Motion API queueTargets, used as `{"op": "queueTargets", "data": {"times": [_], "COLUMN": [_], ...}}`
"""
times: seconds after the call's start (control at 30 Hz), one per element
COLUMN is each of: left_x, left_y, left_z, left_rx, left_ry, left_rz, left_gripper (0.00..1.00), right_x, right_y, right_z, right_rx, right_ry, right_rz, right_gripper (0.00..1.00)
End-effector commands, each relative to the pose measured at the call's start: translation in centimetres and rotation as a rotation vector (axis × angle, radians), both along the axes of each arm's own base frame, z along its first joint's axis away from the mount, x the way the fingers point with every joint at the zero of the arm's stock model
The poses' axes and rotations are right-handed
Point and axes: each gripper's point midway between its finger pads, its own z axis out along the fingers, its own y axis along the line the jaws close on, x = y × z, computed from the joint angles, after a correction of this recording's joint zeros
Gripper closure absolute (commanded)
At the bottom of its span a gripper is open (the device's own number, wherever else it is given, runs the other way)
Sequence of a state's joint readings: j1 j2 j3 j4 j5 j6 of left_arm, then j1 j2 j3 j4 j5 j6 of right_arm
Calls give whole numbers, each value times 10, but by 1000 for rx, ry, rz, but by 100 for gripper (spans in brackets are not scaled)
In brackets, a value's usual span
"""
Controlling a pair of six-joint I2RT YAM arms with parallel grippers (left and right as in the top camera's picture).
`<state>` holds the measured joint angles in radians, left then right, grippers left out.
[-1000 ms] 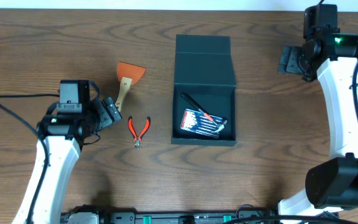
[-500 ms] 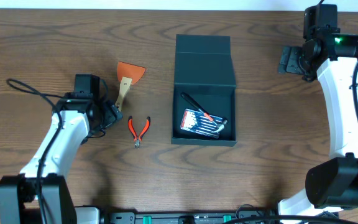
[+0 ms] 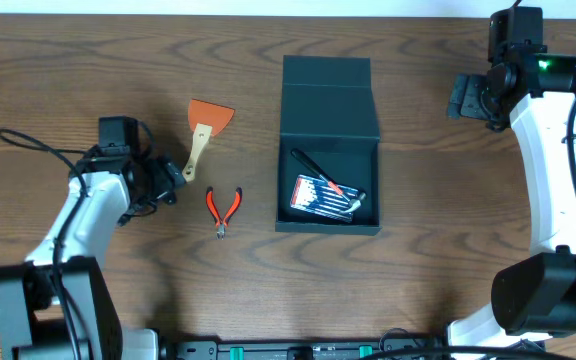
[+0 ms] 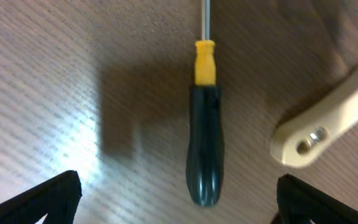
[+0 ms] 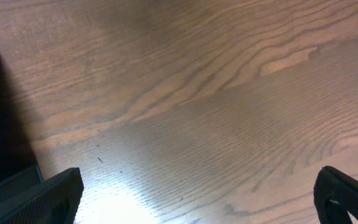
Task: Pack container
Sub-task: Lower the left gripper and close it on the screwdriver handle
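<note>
The left jaws have drawn back a little toward the counter's (image 3: 438, 260) left edge and stand wide apart on either side of a black-handled screwdriver (image 4: 204, 149), which lies flat between them untouched. Just beside it rests the pale handle of an orange-bladed scraper (image 3: 204, 135), with red pliers (image 3: 222, 208) nearer the front edge. The right jaws, also wide apart, hang over bare wood near the far right corner. The container (image 3: 330, 100) sits mid-counter, its lid open toward the far edge and a tool packet (image 3: 323, 195) inside.
</note>
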<state>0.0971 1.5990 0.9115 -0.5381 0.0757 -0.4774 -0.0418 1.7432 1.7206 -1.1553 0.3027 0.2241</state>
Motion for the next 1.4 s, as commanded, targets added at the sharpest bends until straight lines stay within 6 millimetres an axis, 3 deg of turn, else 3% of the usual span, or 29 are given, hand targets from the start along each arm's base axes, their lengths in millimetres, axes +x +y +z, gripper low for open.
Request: {"op": "queueTargets", "data": {"times": [0.0,0.4,0.77,1.23,1.37], "left_x": [9,24,21,15,15], "left_y": [-7,-8,1,-1,-1], "left_z": [-6,-18,-22,-41,-41], "left_rx": [-86,-96,-37,-50,-52], "left_ry": [4,24,40,94,95], "left_rz": [31,-6,-17,-24,-20], "left_gripper": [1,1,1,0,6], "right_x": [2,2,2,2,2], "right_y": [-2,-2,-2,-2,-2], "right_z": [8,9,9,9,9], "right_rx": [1,1,1,1,1], "right_ry": [-28,-28,-28,-28,-28], "right_rz": [-17,-17,-17,-17,-17], "right_gripper": [1,1,1,1,1]}}
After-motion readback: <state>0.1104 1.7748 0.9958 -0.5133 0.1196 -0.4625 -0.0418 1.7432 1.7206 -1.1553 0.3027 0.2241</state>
